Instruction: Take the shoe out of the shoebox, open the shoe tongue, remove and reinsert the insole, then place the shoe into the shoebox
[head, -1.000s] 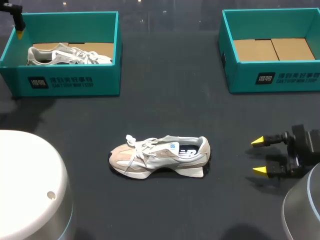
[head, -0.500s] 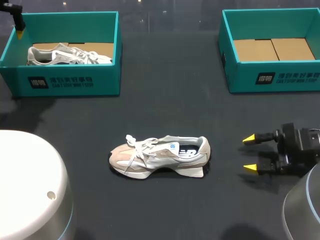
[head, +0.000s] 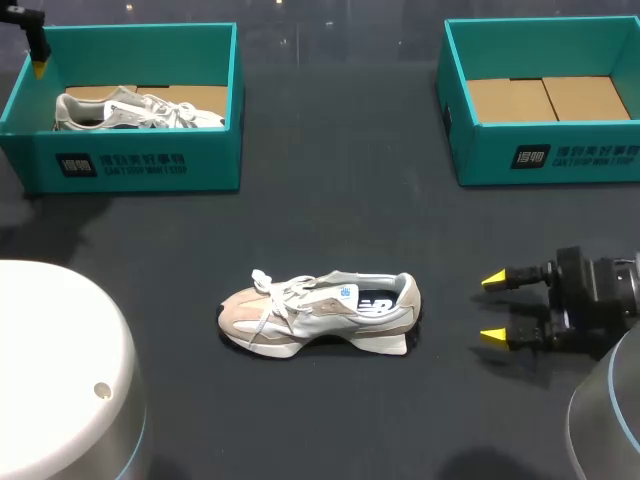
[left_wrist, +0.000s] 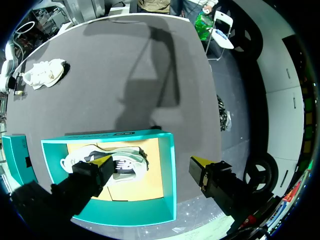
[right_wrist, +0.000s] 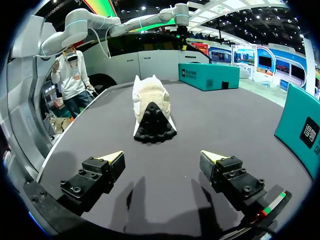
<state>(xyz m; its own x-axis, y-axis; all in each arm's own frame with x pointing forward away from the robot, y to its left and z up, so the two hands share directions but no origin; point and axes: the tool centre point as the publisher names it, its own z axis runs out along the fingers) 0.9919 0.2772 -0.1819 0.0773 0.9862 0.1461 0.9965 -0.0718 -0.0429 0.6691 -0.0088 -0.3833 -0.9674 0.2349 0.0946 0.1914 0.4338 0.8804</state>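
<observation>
Though loose-laced, wedge-soled suede shoe (head: 318, 313)

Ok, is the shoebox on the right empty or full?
Empty: in the head view the right shoebox shows only its bare cardboard floor, with no shoe inside.
</observation>
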